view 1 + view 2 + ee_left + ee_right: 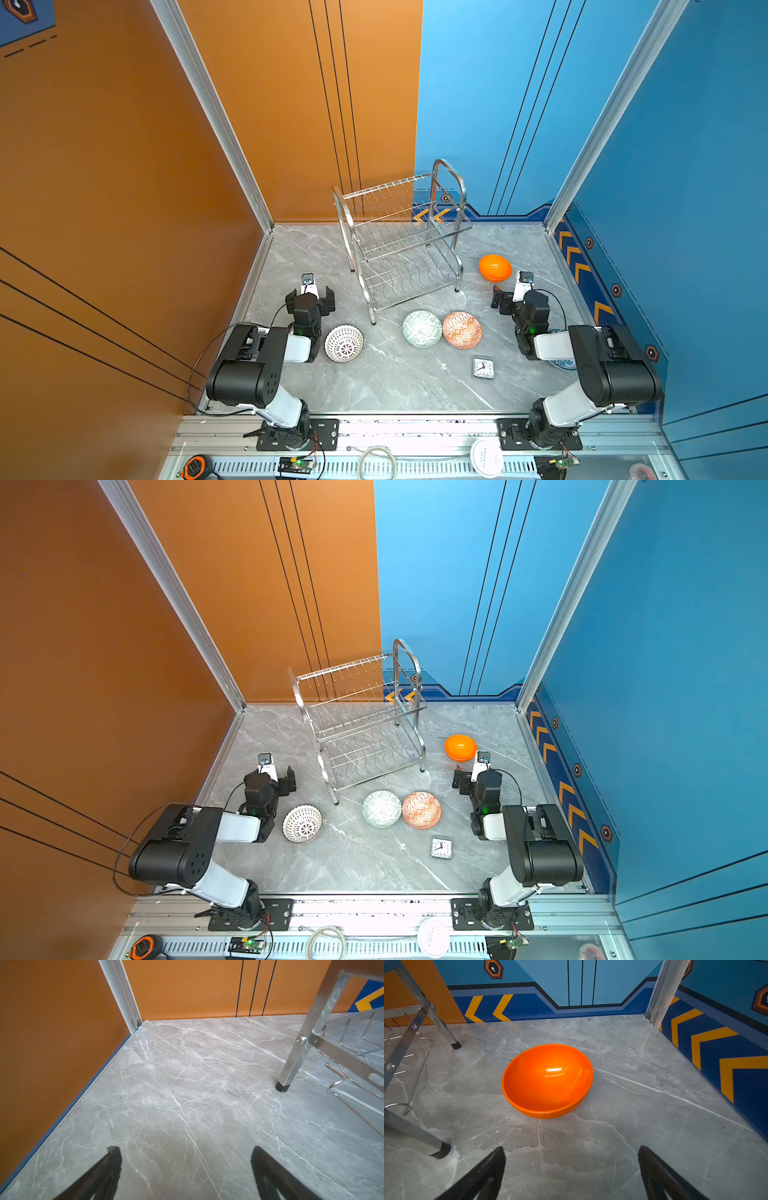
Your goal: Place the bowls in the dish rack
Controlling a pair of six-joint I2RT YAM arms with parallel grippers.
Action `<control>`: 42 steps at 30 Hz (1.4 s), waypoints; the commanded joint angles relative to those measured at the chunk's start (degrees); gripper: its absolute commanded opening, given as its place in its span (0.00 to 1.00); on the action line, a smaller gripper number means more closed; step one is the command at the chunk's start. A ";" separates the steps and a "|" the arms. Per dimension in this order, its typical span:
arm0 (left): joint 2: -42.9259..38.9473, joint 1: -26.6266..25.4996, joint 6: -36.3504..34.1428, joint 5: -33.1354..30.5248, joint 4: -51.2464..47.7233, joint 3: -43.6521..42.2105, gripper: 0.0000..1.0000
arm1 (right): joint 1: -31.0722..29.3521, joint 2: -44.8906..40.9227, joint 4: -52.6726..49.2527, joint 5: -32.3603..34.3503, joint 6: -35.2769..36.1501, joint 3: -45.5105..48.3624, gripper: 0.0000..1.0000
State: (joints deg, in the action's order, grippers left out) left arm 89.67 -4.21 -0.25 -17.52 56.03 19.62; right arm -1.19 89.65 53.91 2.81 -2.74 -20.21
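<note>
Lid (486, 457) nearest, dish rack (401, 241) far centre

Clock (483, 368) sits near right on the counter (395, 386). Beyond, the lattice bowl (344, 343) lies left, green bowl (422, 328) and orange-red bowl (462, 329) side by side at centre. Left end effector (186, 1149) and right end effector (571, 1148) gape, empty. Orange bowl (548, 1080) rests just past the right one.

Dish rack (401, 245) stands rear-centre on the table (395, 386). One bowl (494, 267) sits right of it; a second bowl (422, 328) and third bowl (462, 329) lie side by side before it, a fourth bowl (343, 343) front-left, a clock (483, 368) before the third.
</note>
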 commanded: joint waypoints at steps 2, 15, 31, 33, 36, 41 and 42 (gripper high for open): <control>0.42 -0.34 -0.98 0.34 0.57 0.83 0.98 | -0.57 -1.13 -0.55 1.10 0.49 -0.49 1.00; 0.42 -0.31 -0.97 0.36 0.57 0.74 0.98 | 0.93 -0.95 -1.17 -1.70 -0.45 -0.97 1.00; 0.15 1.49 0.78 2.13 -0.66 1.13 0.98 | 1.10 -0.86 -1.53 -1.45 -0.77 -1.16 1.00; 0.13 1.48 0.82 2.08 -0.66 1.17 0.98 | 1.10 -0.85 -1.61 -1.43 -0.77 -1.17 1.00; 0.08 1.50 0.81 2.22 -0.66 1.20 0.98 | 0.56 -1.01 -1.57 -0.23 -0.47 -1.19 1.00; -2.98 1.51 2.38 -1.87 -1.58 0.07 0.98 | -0.83 -3.13 -2.90 7.35 -1.35 -0.84 1.00; -4.35 1.86 3.03 -1.74 -2.18 -0.46 0.98 | -0.62 -4.57 -4.04 9.27 -2.35 -0.85 1.00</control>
State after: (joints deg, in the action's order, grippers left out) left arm 88.68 -3.01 0.80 -17.06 55.16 19.59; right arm -1.63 88.51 52.14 6.00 -3.11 -20.32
